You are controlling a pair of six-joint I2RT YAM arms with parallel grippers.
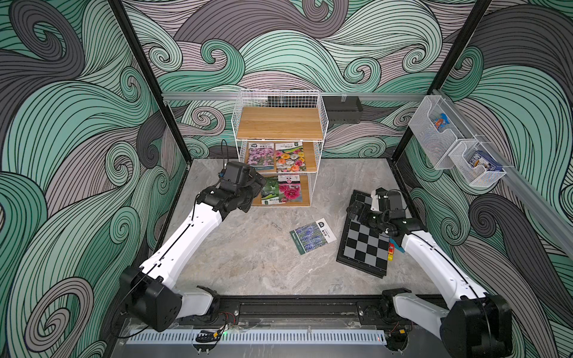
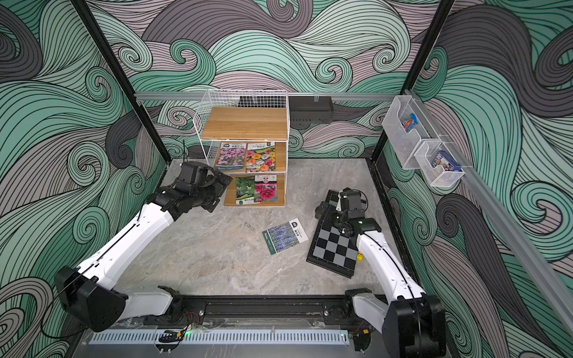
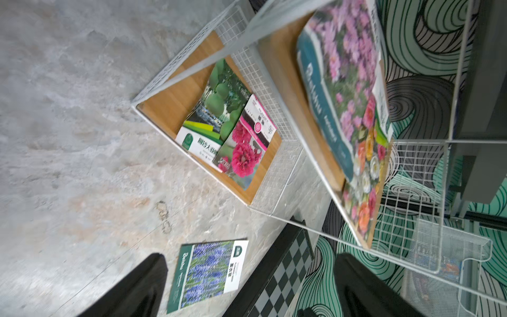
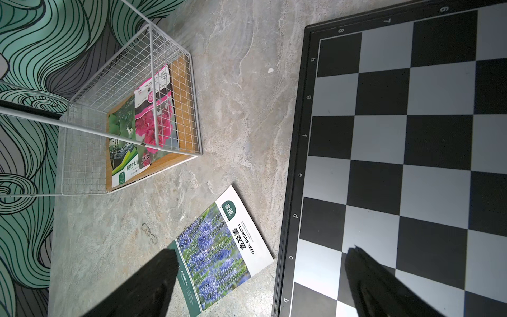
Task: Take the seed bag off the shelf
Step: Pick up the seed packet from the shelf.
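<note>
One seed bag (image 1: pixel 312 236) is seen laid flat on the table (image 1: pixel 248 263), btwn shelf (image 1: pixel 280 124) & chessboard (image 1: pixel 366 245), but the job is judged still under way, w/ four other bags (image 1: pixel 274 157) seen on its lower tiers; left gripper (image 3: pixel 249 260) & right gripper (image 4: pixel 262 251) are both spread apart, nothing held.

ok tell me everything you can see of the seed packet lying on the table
The seed packet is a flat rectangle printed with blue-purple flower spikes, a dark green band along one edge and a white band reading FLOWERS SEED with a green logo along the opposite one. It lies face up and skewed on the grey stone-look table, in front of the shelf, one corner near the chessboard; only the table seems to touch it.
</note>
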